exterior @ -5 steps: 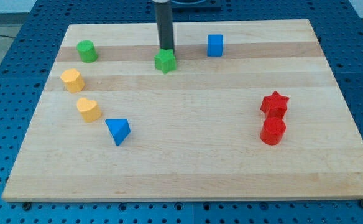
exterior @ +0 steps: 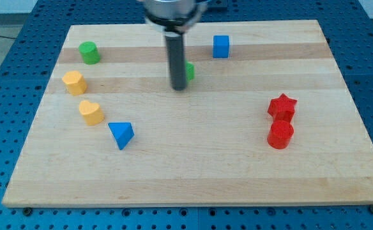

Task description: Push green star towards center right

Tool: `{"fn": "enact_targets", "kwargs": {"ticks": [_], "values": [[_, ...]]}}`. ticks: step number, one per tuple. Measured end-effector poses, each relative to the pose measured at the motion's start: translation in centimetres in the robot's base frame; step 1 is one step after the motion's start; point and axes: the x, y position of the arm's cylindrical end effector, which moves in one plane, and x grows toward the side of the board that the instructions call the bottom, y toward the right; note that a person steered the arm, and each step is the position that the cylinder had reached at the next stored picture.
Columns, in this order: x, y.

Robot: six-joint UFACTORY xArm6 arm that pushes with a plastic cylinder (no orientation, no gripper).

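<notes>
The green star (exterior: 190,71) lies near the board's top middle, mostly hidden behind my rod; only its right edge shows. My tip (exterior: 179,88) rests on the board just below and left of the star, touching or nearly touching it. The rod rises straight up to the view's top.
A blue cube (exterior: 221,46) sits up and right of the star. A red star (exterior: 282,106) and red cylinder (exterior: 280,135) stand at the right. A green cylinder (exterior: 89,52), two yellow blocks (exterior: 74,82) (exterior: 91,112) and a blue triangle (exterior: 121,134) are at the left.
My tip has moved down the view from behind the star to its lower left. The green star has shifted right and slightly down. Other blocks have not moved.
</notes>
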Motion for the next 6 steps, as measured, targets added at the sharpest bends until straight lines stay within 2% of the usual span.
{"fn": "enact_targets", "kwargs": {"ticks": [2, 3, 4, 6], "values": [[-4.2, -9.9], [-6.6, -6.1], [-4.6, 2.7], [-3.2, 15.4]]}}
